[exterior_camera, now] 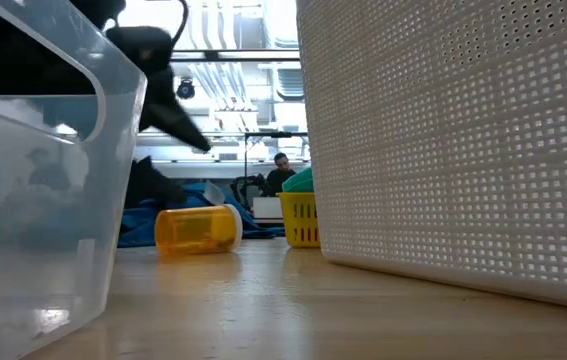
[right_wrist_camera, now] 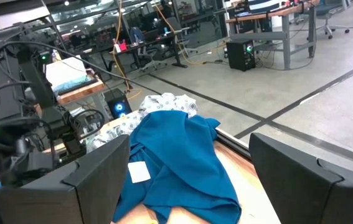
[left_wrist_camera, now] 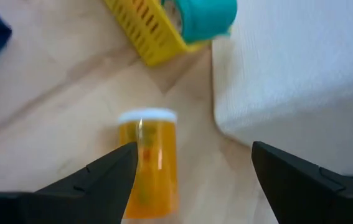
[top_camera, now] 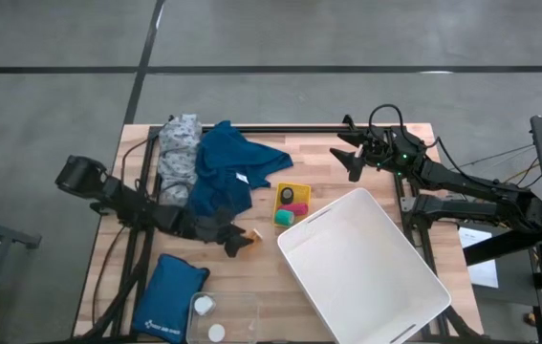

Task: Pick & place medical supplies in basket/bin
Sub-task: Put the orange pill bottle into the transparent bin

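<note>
Orange plastic pill bottle (left_wrist_camera: 147,163) on its side on the wooden table (top_camera: 261,277)
Left gripper (left_wrist_camera: 192,171) spread open around it (not touching), beside the white perforated bin (top_camera: 361,268); right gripper (top_camera: 349,151) open, waiting at the far edge.

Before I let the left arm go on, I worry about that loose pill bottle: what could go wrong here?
The orange pill bottle lies on its side and could roll if nudged. The open left gripper sits off-centre, one finger over the bottle, so closing may push it. The white basket wall stands close beside it.
</note>
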`<state>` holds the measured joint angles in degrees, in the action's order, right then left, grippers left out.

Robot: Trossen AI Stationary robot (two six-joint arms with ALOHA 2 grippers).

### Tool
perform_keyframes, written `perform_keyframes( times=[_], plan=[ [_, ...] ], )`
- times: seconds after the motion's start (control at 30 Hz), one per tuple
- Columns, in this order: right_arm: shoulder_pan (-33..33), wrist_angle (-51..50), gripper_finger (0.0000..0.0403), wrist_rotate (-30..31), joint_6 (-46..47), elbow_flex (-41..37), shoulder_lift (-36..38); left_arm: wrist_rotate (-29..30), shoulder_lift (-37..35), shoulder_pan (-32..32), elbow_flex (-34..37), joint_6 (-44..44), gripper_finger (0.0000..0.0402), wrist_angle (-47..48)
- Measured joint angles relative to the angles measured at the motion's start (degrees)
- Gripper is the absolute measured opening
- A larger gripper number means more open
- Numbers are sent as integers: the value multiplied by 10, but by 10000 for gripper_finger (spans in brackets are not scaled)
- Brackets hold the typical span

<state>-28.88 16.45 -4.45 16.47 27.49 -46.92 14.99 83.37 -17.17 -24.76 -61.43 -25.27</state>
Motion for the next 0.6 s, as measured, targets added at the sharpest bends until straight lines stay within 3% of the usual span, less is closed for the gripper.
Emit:
perform_keyframes(
  times=[0.1, 0.27, 0.37, 0.6],
  plan=[
    [0, 0, 325, 0, 0, 0, 0, -16, -8, 22, -43, -2, 321, 83],
    [0, 0, 325, 0, 0, 0, 0, -99, 5, 71, -187, 12, 322, 332],
    [0, 0, 325, 0, 0, 0, 0, -108, 22, 90, -279, 57, 321, 473],
    [0, 0, 325, 0, 0, 0, 0, -128, 86, 116, -428, 130, 321, 643]
  ],
)
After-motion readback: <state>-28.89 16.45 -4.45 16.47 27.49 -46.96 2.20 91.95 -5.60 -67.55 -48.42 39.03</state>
